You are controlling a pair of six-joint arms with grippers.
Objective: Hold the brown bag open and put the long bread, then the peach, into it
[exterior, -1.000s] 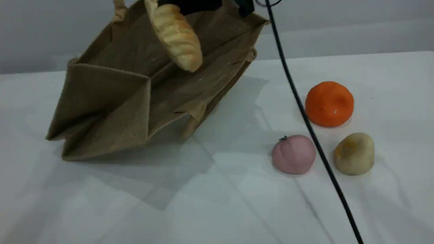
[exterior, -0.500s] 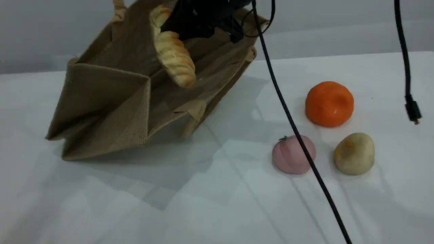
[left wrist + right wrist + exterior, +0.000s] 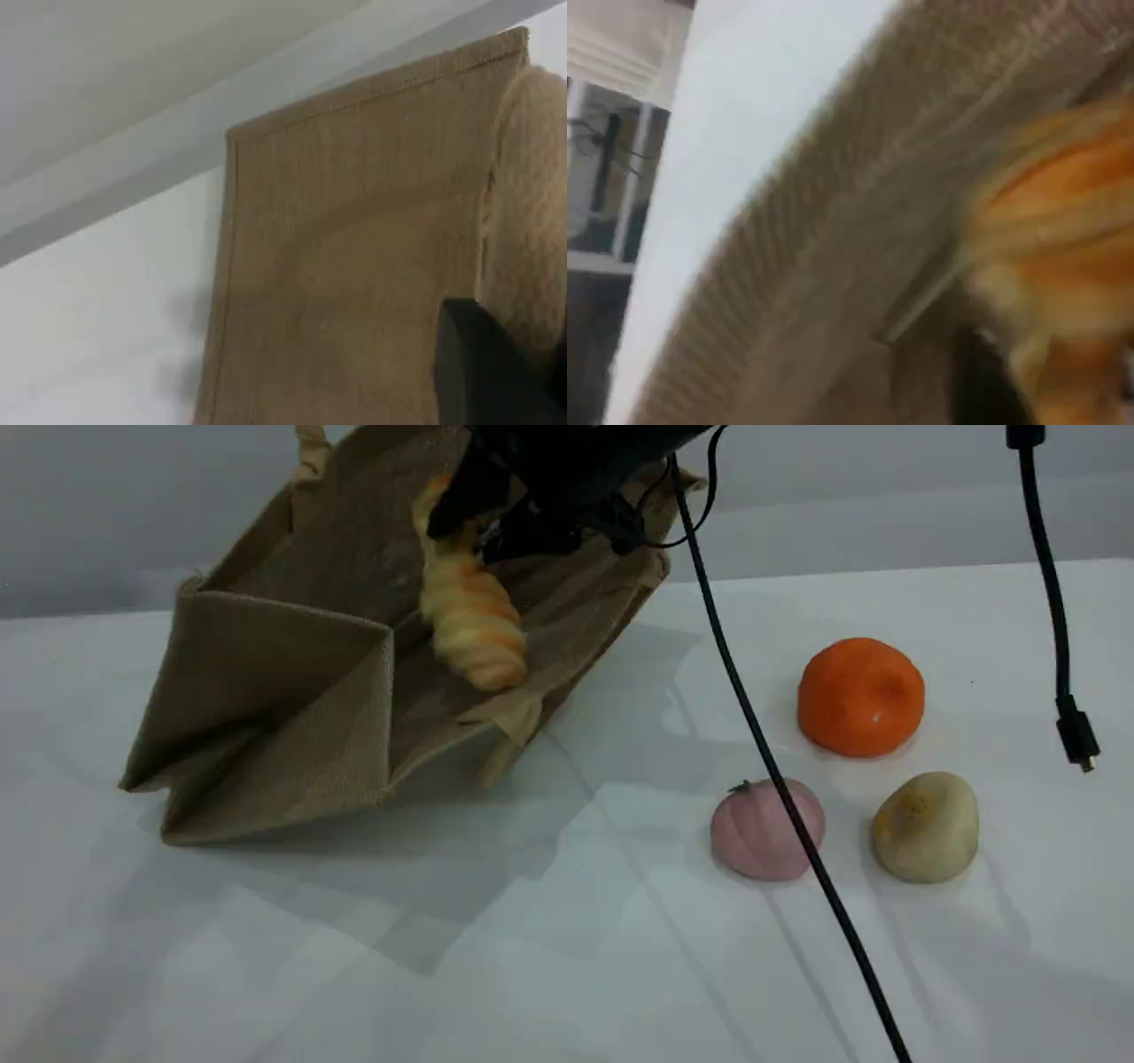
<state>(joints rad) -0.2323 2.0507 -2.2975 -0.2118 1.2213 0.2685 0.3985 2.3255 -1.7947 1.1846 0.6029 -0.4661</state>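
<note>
The left gripper [image 3: 505, 381] is pressed together on the padded handle [image 3: 532, 204] of the brown bag [image 3: 283, 682]. The bag sits toward the far left corner of the table [image 3: 532, 974], its upper wall raised so the mouth gapes rightward. The long bread [image 3: 469, 624] stands nearly upright inside that mouth, blurred, with its lower end at the near lip. The right gripper [image 3: 487, 527] is at the bread's top; I cannot tell whether its fingers clasp it or stand apart. The peach [image 3: 766, 833] lies toward the table's right edge, crossed by a black cable [image 3: 762, 753]. An orange fruit [image 3: 859, 695] is behind it and a lumpy beige item [image 3: 926, 825] just beside.
</note>
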